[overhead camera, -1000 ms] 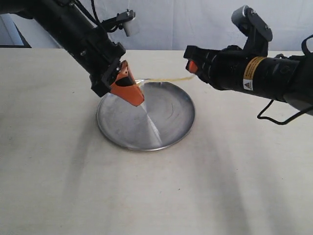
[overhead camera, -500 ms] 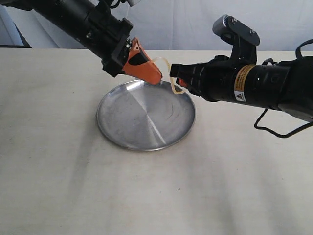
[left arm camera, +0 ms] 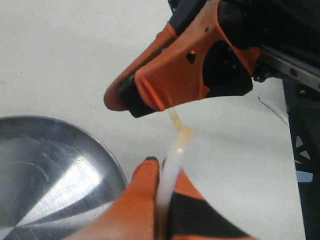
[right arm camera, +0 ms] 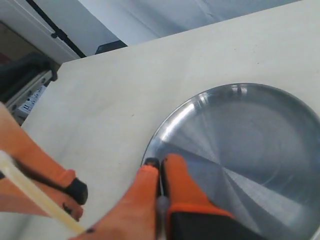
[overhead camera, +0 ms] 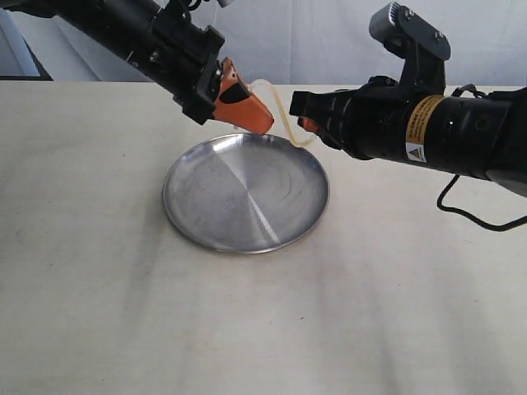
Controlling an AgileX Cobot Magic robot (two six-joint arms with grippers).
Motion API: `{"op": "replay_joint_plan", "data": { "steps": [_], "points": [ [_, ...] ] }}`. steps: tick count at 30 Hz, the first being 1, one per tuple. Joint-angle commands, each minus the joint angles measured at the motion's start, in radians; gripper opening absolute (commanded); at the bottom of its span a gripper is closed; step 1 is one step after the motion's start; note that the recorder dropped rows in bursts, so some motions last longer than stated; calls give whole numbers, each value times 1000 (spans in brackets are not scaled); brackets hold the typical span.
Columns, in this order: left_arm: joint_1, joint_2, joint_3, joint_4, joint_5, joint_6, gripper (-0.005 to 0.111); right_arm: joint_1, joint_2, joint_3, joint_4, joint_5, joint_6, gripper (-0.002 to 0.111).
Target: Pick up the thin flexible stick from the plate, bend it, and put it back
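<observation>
Above plate (overhead camera: 239, 206) rim, stick (overhead camera: 281, 104) bowed between fingers (overhead camera: 247, 112)

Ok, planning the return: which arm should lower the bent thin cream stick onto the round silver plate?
Probably left: left gripper tilts down toward the plate; right gripper lies level. Both grip the stick.

Round brushed-silver metal plate (overhead camera: 239, 206) gleams on matt cream tabletop (overhead camera: 247, 329); thin pale-yellow stick (left arm camera: 171, 165) looks smooth, waxy.

Black arms (overhead camera: 123, 25), orange end effector fingers (overhead camera: 245, 109)
</observation>
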Motion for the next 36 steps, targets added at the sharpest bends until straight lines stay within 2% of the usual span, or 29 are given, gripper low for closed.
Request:
{"op": "replay_joint_plan", "data": {
  "steps": [1, 7, 17, 27, 36],
  "points": [
    [-13, 1, -2, -44, -33, -8, 0, 24, -14, -6, -48, -100, 36, -1],
    [-13, 1, -2, -74, -68, -17, 0, 66, -14, -6, -67, -95, 40, -1],
    [-13, 1, -2, -72, -91, -19, 0, 68, -14, -6, -67, -74, 55, -1],
    [-11, 1, -2, -68, -130, -26, 0, 68, -14, -6, -271, -85, 224, -1],
    [-11, 1, -2, -92, -130, -42, 0, 101, -6, -6, -336, -100, 242, -1]
  ]
}}
